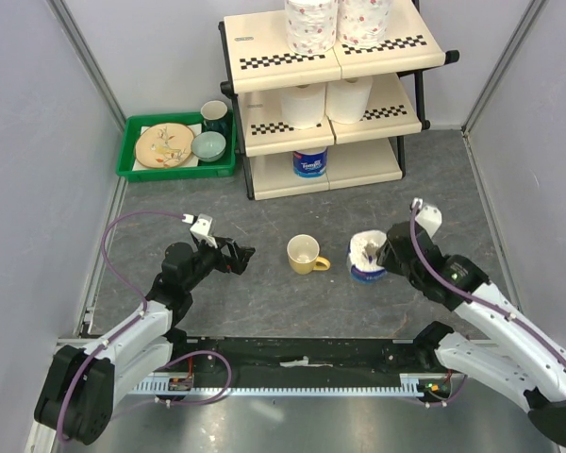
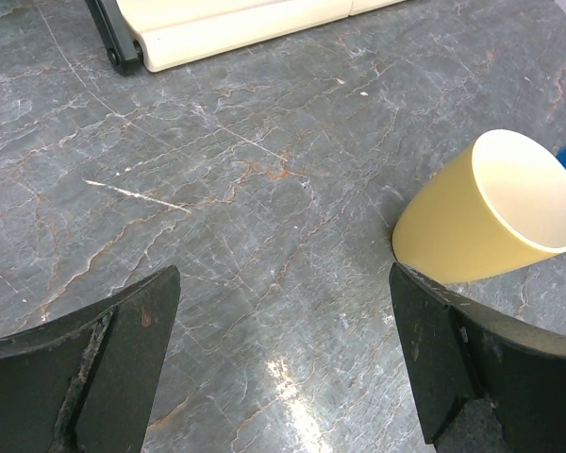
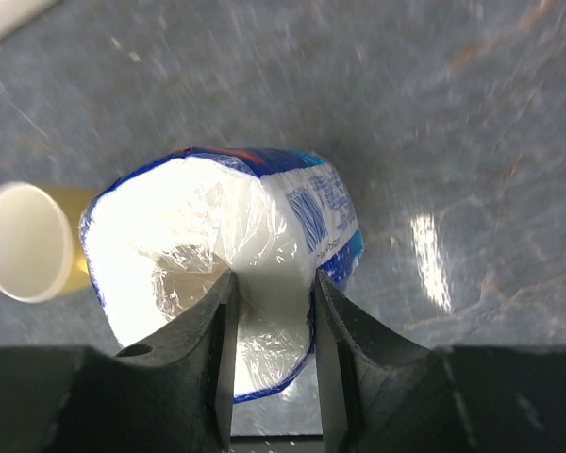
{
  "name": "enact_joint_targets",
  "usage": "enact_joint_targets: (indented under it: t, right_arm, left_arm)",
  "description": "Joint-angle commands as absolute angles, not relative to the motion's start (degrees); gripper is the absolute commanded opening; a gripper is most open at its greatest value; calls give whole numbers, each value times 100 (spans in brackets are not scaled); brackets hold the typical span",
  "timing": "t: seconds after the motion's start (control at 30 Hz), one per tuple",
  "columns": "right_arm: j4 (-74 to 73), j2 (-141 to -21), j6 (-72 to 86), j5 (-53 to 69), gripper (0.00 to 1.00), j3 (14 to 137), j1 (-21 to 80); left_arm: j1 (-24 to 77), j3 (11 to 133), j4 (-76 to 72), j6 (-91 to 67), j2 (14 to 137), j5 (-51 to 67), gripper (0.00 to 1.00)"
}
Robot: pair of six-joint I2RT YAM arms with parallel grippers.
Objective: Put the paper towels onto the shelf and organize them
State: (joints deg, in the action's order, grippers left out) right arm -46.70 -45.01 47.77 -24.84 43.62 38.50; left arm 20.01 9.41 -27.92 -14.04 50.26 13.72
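Paper towels (image 1: 304,104) are nearly all put away. Five stand on the shelf (image 1: 292,59) at the top of the top view: two flowery rolls (image 1: 311,24) up high, two plain ones in the middle and one bottom roll (image 1: 309,162) in blue wrap. They sit in pairs by kind, I think to look tidy, and the spot right of the bottom roll looks free for its twin.

That twin, the last roll (image 1: 363,261), is held up off the table right of the middle, just beside the yellow mug (image 1: 304,253). The right gripper (image 3: 272,302) is squeezed tight on the roll's near wall. One finger looks to be down the hole, a good hold for lifting.

The left gripper (image 2: 283,274) is wide open and holds nothing, low by the mug.

The blue print on the wrap is too blurry to read. The bottom roll's label is too small.
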Motion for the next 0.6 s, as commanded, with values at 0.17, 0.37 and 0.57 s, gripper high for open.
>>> enact_joint_targets:
  t: [0.17, 0.37, 0.57]
  right_arm:
    - [-2929, -6248, 3876, -2805, 22, 6011, 3420]
    - [-1856, -7004, 3648, -2260, 22, 6204, 2664]
    - [-775, -7795, 3612, -1802, 21, 6451, 2224]
  left_arm:
    - [2013, 1116, -2927, -1389, 5010, 1459, 99]
    - [2013, 1134, -2936, -1397, 5062, 1468, 99]
    - [2013, 1143, -2936, -1397, 5071, 1494, 99]
